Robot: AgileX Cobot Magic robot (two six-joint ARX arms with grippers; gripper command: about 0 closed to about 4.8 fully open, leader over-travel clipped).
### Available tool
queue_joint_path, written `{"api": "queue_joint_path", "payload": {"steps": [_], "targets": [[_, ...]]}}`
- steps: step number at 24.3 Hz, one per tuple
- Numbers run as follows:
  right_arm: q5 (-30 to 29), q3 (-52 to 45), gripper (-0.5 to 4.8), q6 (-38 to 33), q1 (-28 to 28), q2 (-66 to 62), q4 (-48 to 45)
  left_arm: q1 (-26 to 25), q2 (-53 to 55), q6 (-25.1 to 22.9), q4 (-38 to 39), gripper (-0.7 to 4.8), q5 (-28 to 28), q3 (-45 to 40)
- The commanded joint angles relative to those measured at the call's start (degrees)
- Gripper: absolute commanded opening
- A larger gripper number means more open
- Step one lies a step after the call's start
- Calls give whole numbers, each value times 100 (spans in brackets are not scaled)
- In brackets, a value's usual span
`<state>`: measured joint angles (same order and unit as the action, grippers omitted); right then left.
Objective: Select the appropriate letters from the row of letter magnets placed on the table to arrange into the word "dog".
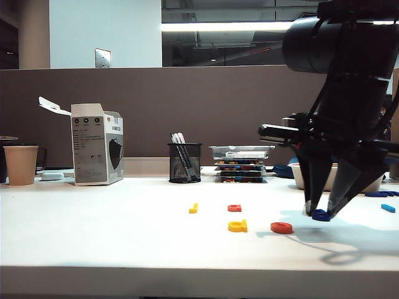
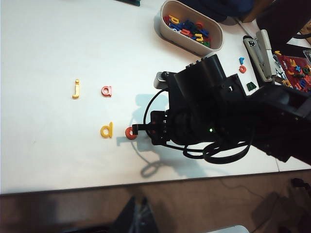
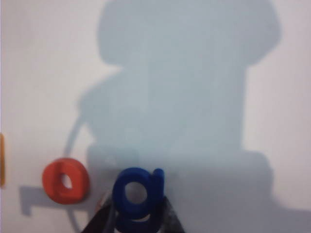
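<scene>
Letters are lying on the white desk [image 1: 93,230] in two short lines. In the exterior view the yellow "d" [image 1: 237,226] is sitting at the front with the red "o" [image 1: 282,228] just beside it to the right. Farther right, the blue "g" [image 1: 321,215] is sitting between the fingertips of the right claw [image 1: 322,210], which is pointing down at the desk and clamping the letter from both sides. The "g" looks to be at or just above the desk surface; I cannot tell if it is touching. The right wrist view is showing the "g" [image 3: 137,194] close beside the "o" [image 3: 65,180], apart from it, with dark fingers gripping its lower part.

Behind the "d" and "o", a thin yellow "j" [image 1: 194,208] and a small red "a" [image 1: 234,208] are lying side by side, well apart from each other.

Farther back are standing a mesh pen cup [image 1: 184,162], a stack of flat trays [image 1: 241,163], a white carton [image 1: 96,144] and a paper cup [image 1: 20,164]. A white tub of spare letters [image 2: 192,24] is resting behind the right arm.

The left claw is shut on nothing; I cannot tell how high it stands.
</scene>
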<state>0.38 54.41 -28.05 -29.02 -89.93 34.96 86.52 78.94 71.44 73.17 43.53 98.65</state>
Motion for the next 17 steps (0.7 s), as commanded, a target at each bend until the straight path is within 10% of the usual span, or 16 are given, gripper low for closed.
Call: {"api": "queue_joint_path", "payload": {"steps": [1,17], "targets": [[-44,-46,85,-28,13,-66,-103,4,-11,-31,2,-5,20,9],[-52,-44,118,-31,13,-372,0,4,-11,-28,2,-5,20,11]]}}
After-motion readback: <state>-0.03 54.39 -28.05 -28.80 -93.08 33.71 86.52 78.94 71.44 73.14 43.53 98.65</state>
